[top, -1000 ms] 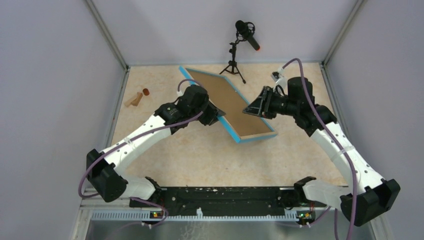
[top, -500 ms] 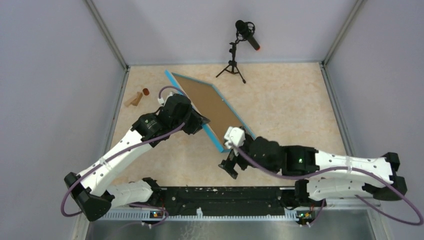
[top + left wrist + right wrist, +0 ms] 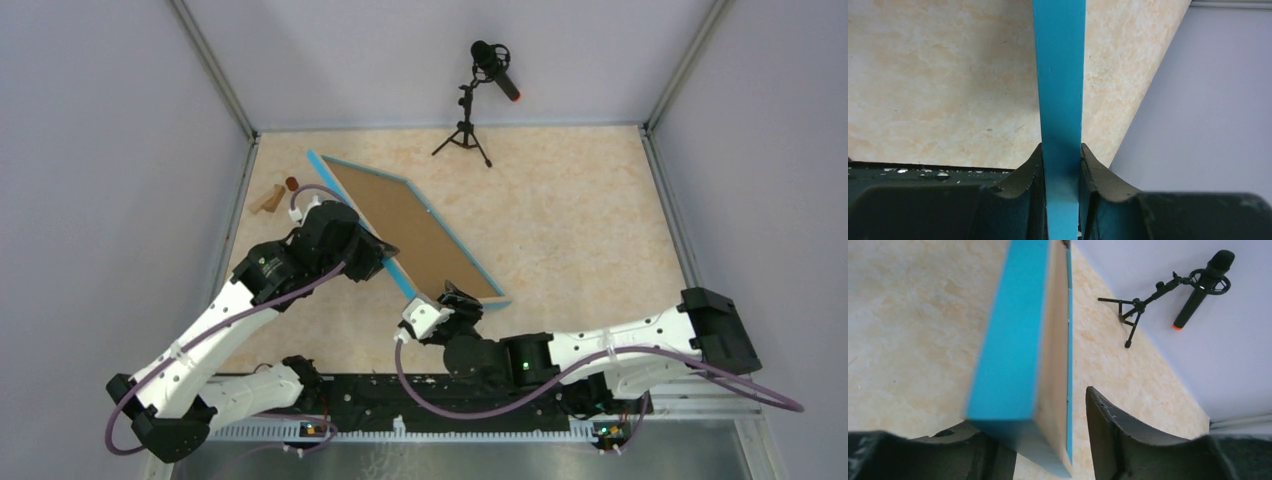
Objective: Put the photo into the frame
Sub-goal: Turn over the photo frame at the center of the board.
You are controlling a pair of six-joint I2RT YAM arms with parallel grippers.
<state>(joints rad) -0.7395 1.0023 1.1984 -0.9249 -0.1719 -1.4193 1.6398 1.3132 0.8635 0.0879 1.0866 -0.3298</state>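
Left wrist camera: my left end effector [image 3: 1060, 150] is clamped tight on the light-blue edge of the large rectangular picture frame [image 3: 1058, 75], both fingers [image 3: 1023, 175] pressed flat against it with the pale marbled tabletop [image 3: 938, 75] behind.

From the top external camera, the frame lies diagonally across the left half of the tabletop, one corner near the far-left wall and the other towards the arm bases. A plain brown cardboard backing board [image 3: 410, 225] faces upward inside its blue border. I cannot tell whether the far corner rests on the tabletop.

My right arm reaches low across the near edge. Its right end effector [image 3: 1030, 412] is spread wide around the frame's near corner, and a clear gap shows between the right finger [image 3: 1113, 430] and the frame, so it grips nothing.

A black microphone on a small tripod [image 3: 478, 95] stands by the back wall, well apart. Small wooden pieces [image 3: 270, 197] lie near the left wall.
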